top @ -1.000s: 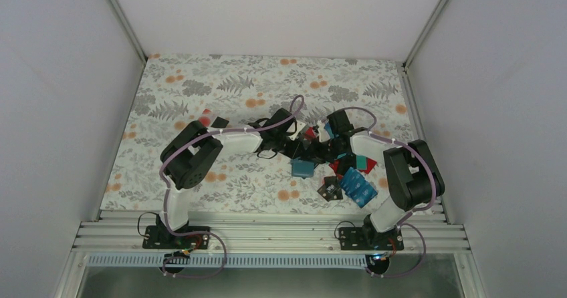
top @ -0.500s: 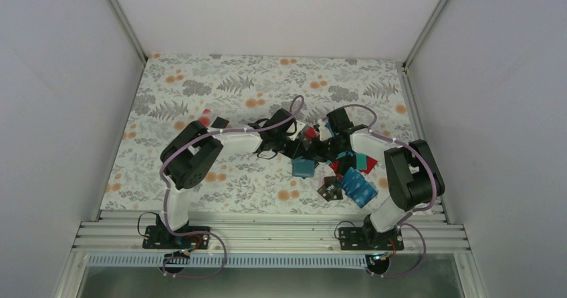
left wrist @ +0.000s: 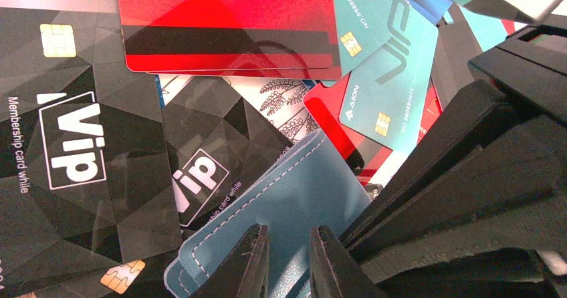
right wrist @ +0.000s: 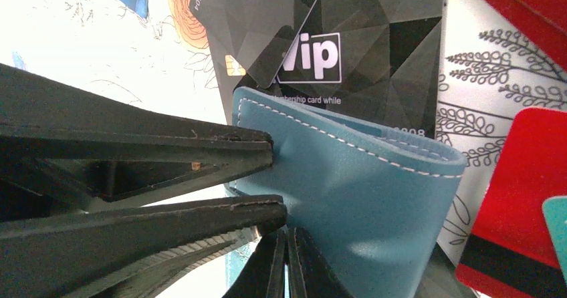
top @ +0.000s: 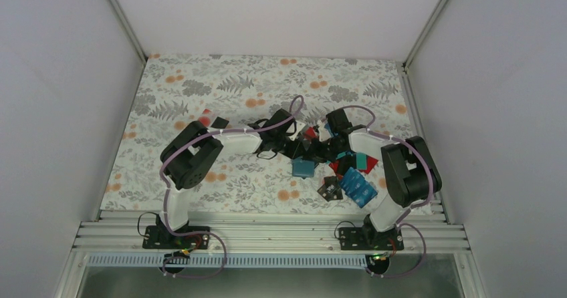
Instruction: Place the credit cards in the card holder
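Jaws of the left gripper [left wrist: 289,254] are part open around one edge of the card holder [left wrist: 294,191]; the right gripper [right wrist: 286,261] is closed, its tips at the holder's lower edge.

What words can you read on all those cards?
"Vip", "Membership card while": large black card, left wrist view.
"ip", "card while": overlapped black card, the start is hidden.
"VIP", "AION": teal card; its long number is small but readable.
"Vip": black card behind the card holder, right wrist view.
No words show on the red card.
Top view: everything is too small to read.
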Motion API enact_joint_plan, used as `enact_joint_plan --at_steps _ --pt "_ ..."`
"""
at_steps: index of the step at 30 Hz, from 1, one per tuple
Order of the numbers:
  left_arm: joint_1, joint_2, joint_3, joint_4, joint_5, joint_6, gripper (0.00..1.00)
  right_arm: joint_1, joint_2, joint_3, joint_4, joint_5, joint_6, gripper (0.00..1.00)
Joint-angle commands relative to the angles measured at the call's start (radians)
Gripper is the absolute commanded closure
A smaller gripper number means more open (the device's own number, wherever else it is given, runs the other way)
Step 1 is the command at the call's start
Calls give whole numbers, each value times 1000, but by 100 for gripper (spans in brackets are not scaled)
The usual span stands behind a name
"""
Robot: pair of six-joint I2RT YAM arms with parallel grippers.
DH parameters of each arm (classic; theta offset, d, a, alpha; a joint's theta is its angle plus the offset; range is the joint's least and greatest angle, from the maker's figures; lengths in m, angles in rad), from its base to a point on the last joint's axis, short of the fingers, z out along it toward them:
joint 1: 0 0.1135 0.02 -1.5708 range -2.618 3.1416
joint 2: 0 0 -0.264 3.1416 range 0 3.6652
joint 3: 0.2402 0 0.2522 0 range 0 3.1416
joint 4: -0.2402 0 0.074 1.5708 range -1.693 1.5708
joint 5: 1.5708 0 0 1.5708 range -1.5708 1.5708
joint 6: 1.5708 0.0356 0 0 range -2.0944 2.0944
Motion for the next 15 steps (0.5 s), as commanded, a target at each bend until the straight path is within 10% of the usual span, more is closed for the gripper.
enact_joint_plan --at_steps 1,15 --pt "-10 20 -27 -26 19 -9 83 -1 47 -12 34 36 -4 96" --pt "-10 -57 -3 -52 -42 -28 83 0 18 -61 39 34 -28 96"
